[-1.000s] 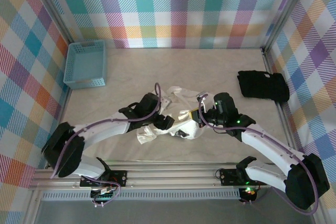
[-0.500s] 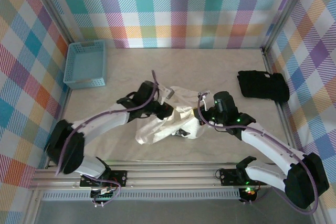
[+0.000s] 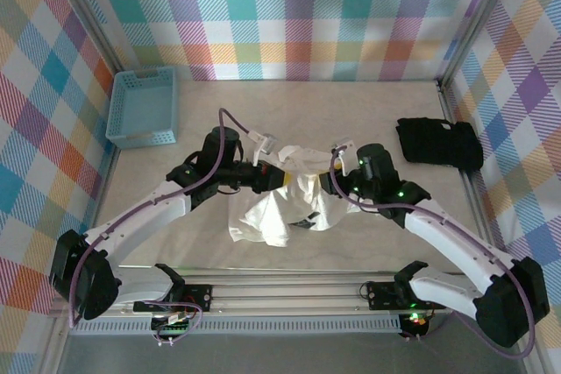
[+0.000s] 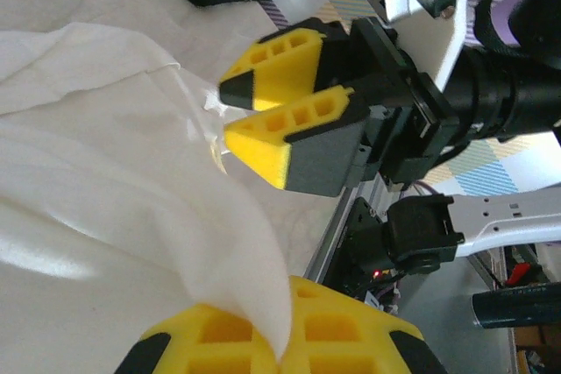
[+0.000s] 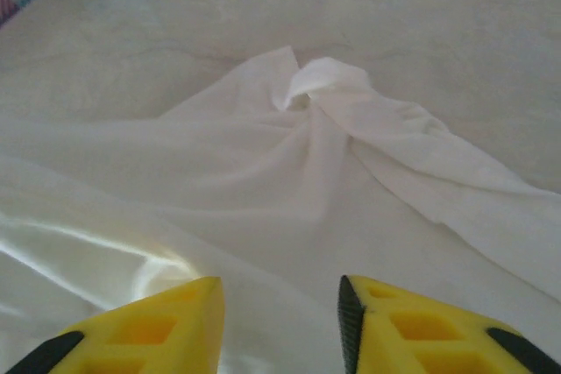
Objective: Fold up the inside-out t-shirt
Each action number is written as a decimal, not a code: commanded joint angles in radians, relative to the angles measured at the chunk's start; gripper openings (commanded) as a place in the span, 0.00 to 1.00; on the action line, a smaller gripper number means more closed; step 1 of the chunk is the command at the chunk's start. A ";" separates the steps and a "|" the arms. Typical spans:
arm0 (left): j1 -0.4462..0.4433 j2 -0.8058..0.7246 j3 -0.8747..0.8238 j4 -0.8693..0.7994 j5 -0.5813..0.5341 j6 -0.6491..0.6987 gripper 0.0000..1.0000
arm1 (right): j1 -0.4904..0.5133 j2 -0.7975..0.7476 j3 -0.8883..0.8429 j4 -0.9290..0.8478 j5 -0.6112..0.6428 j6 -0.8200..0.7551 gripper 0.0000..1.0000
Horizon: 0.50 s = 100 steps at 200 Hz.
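You have the white t-shirt (image 3: 285, 208) crumpled mid-table, between both arms. Far left, well apart: blue basket (image 3: 142, 137), bare floor showing. Your left gripper (image 4: 285, 352) pinches shirt cloth; right gripper (image 5: 280, 304) hangs parted above it.

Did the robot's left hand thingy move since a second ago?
Yes. The left gripper, pinching the white t-shirt, has moved away from the robot's side and is now nearer to level with the blue basket.
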 commanded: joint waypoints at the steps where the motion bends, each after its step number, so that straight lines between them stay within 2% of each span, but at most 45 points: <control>1: 0.018 -0.014 0.001 0.003 0.003 -0.029 0.00 | 0.033 -0.092 -0.019 -0.103 0.038 -0.049 0.44; 13: 0.027 -0.016 0.003 -0.007 -0.009 -0.036 0.00 | 0.054 -0.130 -0.040 -0.114 0.016 -0.041 0.45; 56: 0.048 -0.026 0.007 -0.019 -0.030 -0.045 0.00 | 0.145 -0.142 -0.107 -0.032 -0.191 0.104 0.41; 73: 0.049 -0.026 0.010 -0.024 -0.030 -0.042 0.00 | 0.193 -0.119 -0.136 0.039 -0.203 0.164 0.41; 100: 0.049 -0.027 0.006 -0.024 -0.028 -0.040 0.00 | 0.211 -0.030 -0.155 0.186 -0.205 0.283 0.45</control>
